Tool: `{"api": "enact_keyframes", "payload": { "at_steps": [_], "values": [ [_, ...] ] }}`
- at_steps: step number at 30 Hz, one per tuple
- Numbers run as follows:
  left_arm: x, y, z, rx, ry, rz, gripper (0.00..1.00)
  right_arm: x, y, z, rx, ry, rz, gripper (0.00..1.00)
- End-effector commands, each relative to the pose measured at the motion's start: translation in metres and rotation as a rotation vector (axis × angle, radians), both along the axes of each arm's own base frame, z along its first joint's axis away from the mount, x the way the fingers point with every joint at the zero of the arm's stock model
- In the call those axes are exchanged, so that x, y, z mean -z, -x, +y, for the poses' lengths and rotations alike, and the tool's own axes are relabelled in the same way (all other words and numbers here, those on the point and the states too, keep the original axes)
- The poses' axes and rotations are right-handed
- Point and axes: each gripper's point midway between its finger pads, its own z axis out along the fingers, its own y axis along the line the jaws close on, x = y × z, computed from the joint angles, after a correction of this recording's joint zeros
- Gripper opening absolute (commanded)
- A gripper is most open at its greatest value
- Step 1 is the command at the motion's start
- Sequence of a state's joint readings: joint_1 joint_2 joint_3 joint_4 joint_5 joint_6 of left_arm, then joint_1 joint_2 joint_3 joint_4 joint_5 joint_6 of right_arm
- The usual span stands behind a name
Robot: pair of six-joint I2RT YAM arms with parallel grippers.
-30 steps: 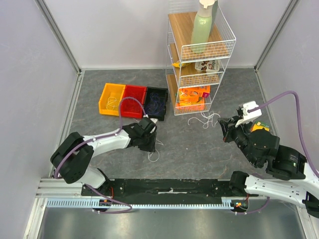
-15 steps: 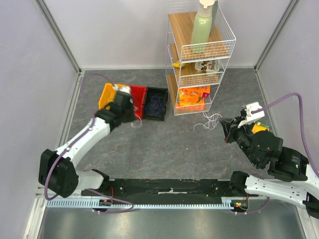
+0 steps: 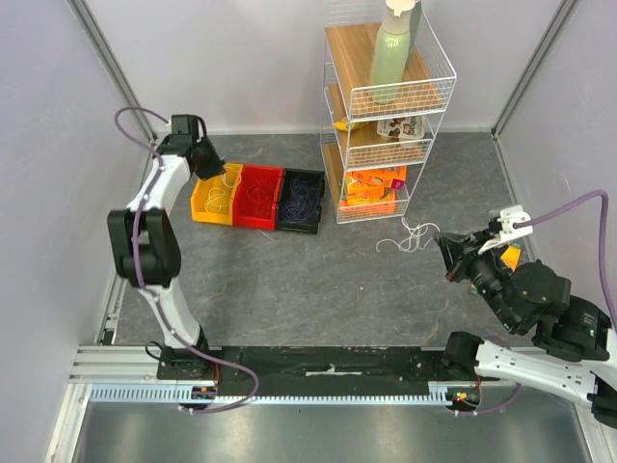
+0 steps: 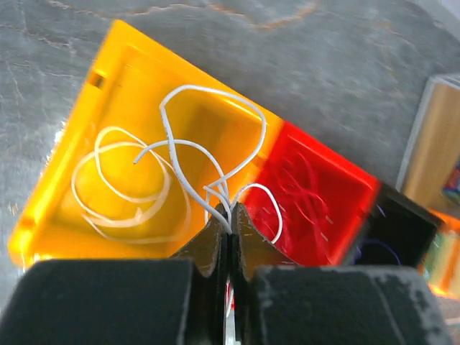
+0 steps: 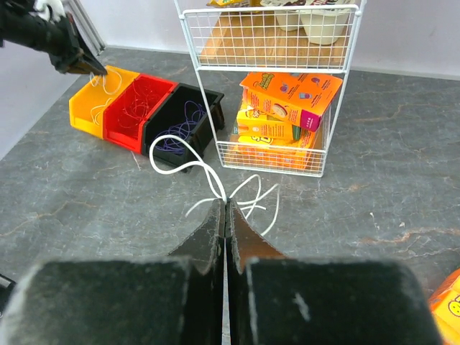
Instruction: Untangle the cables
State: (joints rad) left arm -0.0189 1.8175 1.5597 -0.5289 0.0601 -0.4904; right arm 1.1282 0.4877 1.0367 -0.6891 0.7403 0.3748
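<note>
Left tool (image 4: 230,217) clamped on a white cable (image 4: 219,201) over the yellow bin (image 4: 136,79), right tool (image 5: 225,206) clamped on a white strand (image 5: 221,192) — judged light, limp, snag-prone; best pinched at free loops.

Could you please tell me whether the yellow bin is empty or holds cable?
Not empty: a coiled white cable lies inside the yellow bin, while the shut left claw holds a second cable above it.

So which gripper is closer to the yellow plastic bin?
Left. The left gripper hangs above the yellow plastic bin, shut on a thin white cable. The right gripper, shut on another white cable, is far across the table, past the wire shelf.
</note>
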Motion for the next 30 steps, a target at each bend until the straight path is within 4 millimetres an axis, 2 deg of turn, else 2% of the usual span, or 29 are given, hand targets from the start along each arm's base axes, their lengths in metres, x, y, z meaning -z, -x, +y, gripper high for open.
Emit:
{"api": "enact_keyframes", "payload": {
  "at_steps": [1, 3, 4, 6, 8, 9, 10, 11, 14, 16, 18, 19, 20, 22, 24, 25, 27, 30],
  "values": [
    [0.039, -0.014, 0.017, -0.052, 0.145, 0.127, 0.02, -0.008, 0.003, -0.008, 0.014, -0.050, -0.005, 0.00],
    [0.045, -0.020, 0.025, -0.060, 0.124, 0.129, 0.02, -0.009, 0.003, -0.011, 0.019, -0.054, -0.008, 0.00],
    [0.044, -0.019, 0.027, -0.057, 0.127, 0.143, 0.06, -0.009, 0.003, -0.012, 0.022, -0.058, -0.008, 0.00],
    [0.034, -0.017, 0.025, -0.046, 0.131, 0.131, 0.21, -0.008, 0.003, -0.011, 0.022, -0.057, -0.007, 0.00],
    [0.020, -0.007, 0.020, -0.045, 0.161, 0.105, 0.44, -0.005, 0.001, -0.006, 0.021, -0.043, 0.001, 0.00],
    [0.012, -0.003, 0.016, -0.037, 0.181, 0.084, 0.64, -0.002, 0.000, -0.002, 0.015, -0.033, 0.006, 0.00],
    [0.005, 0.003, 0.014, -0.040, 0.198, 0.065, 0.79, -0.002, -0.001, 0.002, 0.009, -0.029, 0.009, 0.00],
    [-0.002, 0.008, 0.010, -0.037, 0.212, 0.045, 0.86, -0.001, -0.002, 0.006, 0.003, -0.024, 0.013, 0.00],
    [-0.025, 0.030, 0.001, -0.026, 0.255, -0.015, 0.88, 0.001, -0.004, 0.021, -0.032, -0.012, 0.023, 0.00],
    [-0.039, 0.049, -0.012, 0.015, 0.296, -0.067, 0.87, 0.002, -0.005, 0.034, -0.062, -0.017, 0.026, 0.00],
    [-0.056, 0.069, -0.037, 0.108, 0.327, -0.149, 0.84, 0.004, -0.005, 0.050, -0.100, -0.026, 0.038, 0.00],
    [-0.077, 0.080, -0.050, 0.178, 0.334, -0.239, 0.82, 0.005, -0.006, 0.058, -0.120, -0.035, 0.044, 0.00],
    [-0.084, 0.096, -0.084, 0.306, 0.348, -0.294, 0.82, 0.004, -0.006, 0.067, -0.142, -0.053, 0.047, 0.00],
    [-0.103, 0.135, -0.137, 0.562, 0.359, -0.417, 0.83, 0.009, -0.006, 0.089, -0.195, -0.055, 0.067, 0.00],
    [-0.116, 0.183, -0.177, 0.785, 0.366, -0.513, 0.86, 0.018, -0.008, 0.110, -0.236, -0.021, 0.102, 0.00],
    [-0.119, 0.204, -0.192, 0.883, 0.367, -0.571, 0.87, 0.022, -0.008, 0.120, -0.260, -0.003, 0.119, 0.00],
    [-0.128, 0.243, -0.208, 1.033, 0.386, -0.661, 0.89, 0.034, -0.004, 0.145, -0.352, 0.053, 0.159, 0.00],
    [-0.142, 0.285, -0.212, 1.164, 0.389, -0.794, 0.92, 0.045, 0.009, 0.178, -0.515, 0.097, 0.193, 0.00]
  ]
}}
